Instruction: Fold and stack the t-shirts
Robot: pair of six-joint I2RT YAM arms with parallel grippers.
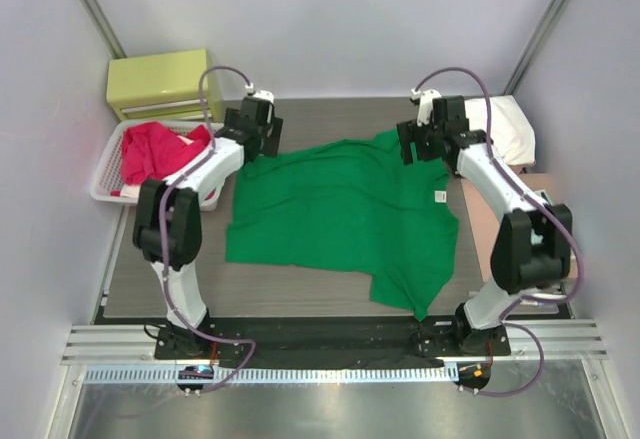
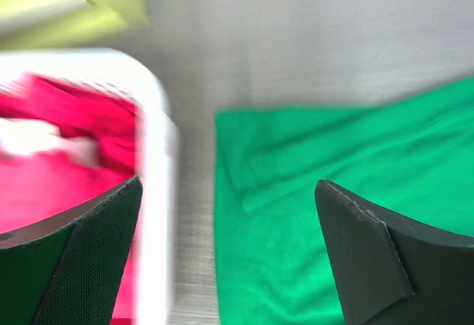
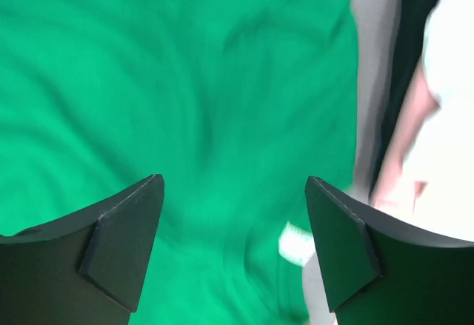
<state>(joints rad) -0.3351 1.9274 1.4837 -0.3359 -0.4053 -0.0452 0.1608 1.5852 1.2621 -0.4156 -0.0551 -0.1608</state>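
Green shirt (image 1: 340,209) lies spread flat on the table (image 1: 330,119), one sleeve trailing toward the near edge, white label (image 1: 439,196) on its right side. At its far left corner, the left gripper (image 1: 262,137) hangs with jaws spread wide and empty, beside the basket (image 1: 105,184). Right gripper (image 1: 425,141), jaws well apart, nothing in them, hovers over the far right corner. Red shirts (image 1: 160,149) are heaped in the basket; a white shirt (image 1: 515,129) sits far right.

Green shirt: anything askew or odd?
Yes. The green shirt lies skewed and wrinkled, one corner reaching the table's near edge. A red shirt drapes over the basket rim.
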